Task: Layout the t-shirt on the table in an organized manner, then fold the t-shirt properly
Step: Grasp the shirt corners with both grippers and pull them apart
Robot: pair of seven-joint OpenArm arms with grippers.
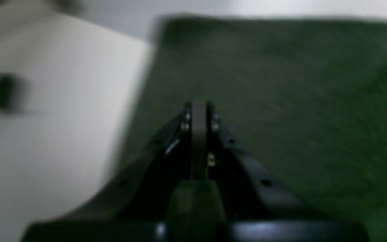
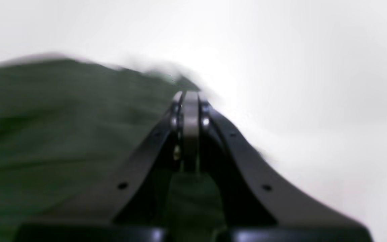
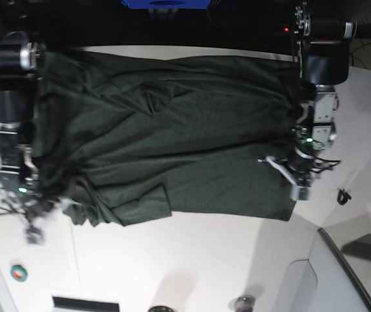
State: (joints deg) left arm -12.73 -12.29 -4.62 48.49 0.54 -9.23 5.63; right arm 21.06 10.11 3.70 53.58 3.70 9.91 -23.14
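The dark green t-shirt [image 3: 172, 130] lies spread and wrinkled across the white table [image 3: 204, 260], with a folded bunch at its lower left. My left gripper [image 3: 299, 188] sits at the shirt's right edge. In the left wrist view the left gripper [image 1: 199, 106] is shut, with the t-shirt [image 1: 281, 101] beyond it and green cloth showing between the finger bases. My right gripper [image 3: 32, 224] is at the shirt's lower-left corner, blurred. In the right wrist view the right gripper [image 2: 190, 95] is shut at the edge of the t-shirt [image 2: 45, 134], with cloth between its fingers and bare table [image 2: 314, 101] to the right.
A small black object [image 3: 343, 195] lies on the table right of the shirt, also visible as a dark blur [image 1: 2, 90]. A green tape roll [image 3: 18, 272] sits at the lower left. Small round items [image 3: 243, 302] stand by the bottom edge. A grey panel [image 3: 341, 273] borders the lower right.
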